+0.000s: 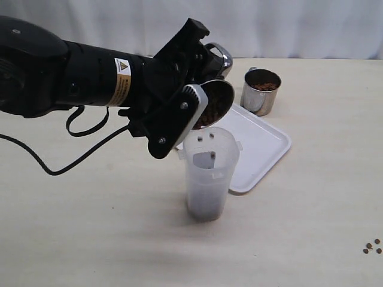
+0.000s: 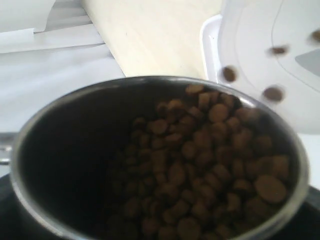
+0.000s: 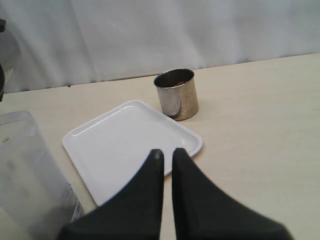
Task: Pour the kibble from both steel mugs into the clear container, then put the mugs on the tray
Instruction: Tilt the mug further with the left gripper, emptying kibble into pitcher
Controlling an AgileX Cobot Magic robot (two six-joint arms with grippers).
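My left gripper (image 1: pixel 200 89) is shut on a steel mug (image 1: pixel 215 101), tipped over the clear container (image 1: pixel 209 173). Kibble (image 2: pixel 200 160) slides toward the mug's rim (image 2: pixel 280 130), and a few pellets (image 1: pixel 204 139) fall into the container. The second steel mug (image 1: pixel 261 91) stands upright beyond the white tray (image 1: pixel 263 146), with kibble inside. In the right wrist view my right gripper (image 3: pixel 167 154) is shut and empty, hovering near the tray's (image 3: pixel 120 145) edge, with that mug (image 3: pixel 176 93) farther off. The right gripper does not show in the exterior view.
Four stray pellets (image 1: pixel 372 246) lie on the table at the near right. A black cable (image 1: pixel 66 155) trails from the left arm across the table's left side. A white curtain hangs behind the table.
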